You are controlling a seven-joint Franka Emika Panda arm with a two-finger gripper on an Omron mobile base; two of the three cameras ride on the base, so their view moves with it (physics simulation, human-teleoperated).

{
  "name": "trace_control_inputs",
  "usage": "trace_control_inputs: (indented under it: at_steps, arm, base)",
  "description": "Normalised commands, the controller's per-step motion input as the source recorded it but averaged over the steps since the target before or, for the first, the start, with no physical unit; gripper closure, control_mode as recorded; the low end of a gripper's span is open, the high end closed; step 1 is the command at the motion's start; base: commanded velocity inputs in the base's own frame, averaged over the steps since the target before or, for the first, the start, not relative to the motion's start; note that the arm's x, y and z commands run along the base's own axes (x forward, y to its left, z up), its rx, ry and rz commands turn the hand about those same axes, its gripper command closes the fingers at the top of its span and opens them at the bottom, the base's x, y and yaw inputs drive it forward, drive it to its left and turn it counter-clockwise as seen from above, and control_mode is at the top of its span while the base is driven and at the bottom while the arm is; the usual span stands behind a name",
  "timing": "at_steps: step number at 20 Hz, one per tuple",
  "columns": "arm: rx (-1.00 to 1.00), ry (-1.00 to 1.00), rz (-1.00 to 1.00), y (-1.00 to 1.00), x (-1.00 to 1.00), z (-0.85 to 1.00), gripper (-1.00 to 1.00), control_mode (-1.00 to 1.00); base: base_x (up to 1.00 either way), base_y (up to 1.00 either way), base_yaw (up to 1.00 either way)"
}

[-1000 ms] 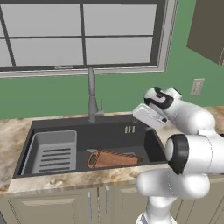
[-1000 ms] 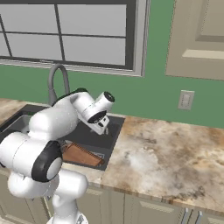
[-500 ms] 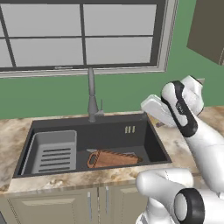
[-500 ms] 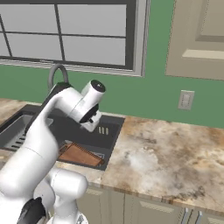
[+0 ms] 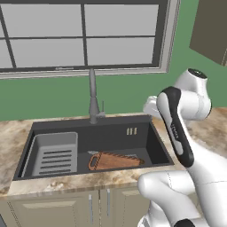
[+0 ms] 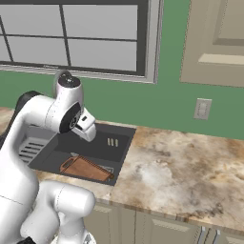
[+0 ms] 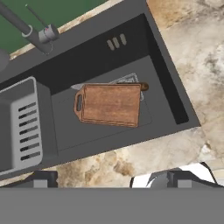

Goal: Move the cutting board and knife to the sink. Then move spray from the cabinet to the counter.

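My claw [image 7: 109, 181] hangs high over the sink [image 7: 170, 94], jaws apart and empty. The cutting board [image 7: 110, 104] lies flat in the basin with the knife [image 7: 131, 81] under it, so next I must turn toward the cabinet [image 6: 219, 43] for the spray.

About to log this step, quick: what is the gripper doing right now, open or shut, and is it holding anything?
Gripper: open, holding nothing; the cutting board lies in the sink below it.
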Motion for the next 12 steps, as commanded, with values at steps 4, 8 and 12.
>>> trace_control_inputs:
  at_steps: [4,8,12]
  arm:
    - [-0.05,0.05,-0.12,-0.07,-0.52,0.51,-1.00,-1.00]
    - [-0.03,-0.04,0.01,-0.07,-0.88,0.16,-1.00,-1.00]
    - [-0.20,-0.08,0.06,-0.07,-0.94,0.16,-1.00,-1.00]
  base:
    - [0.00,0.00,0.00]
    - [0.00,0.00,0.00]
    - [0.00,0.00,0.00]
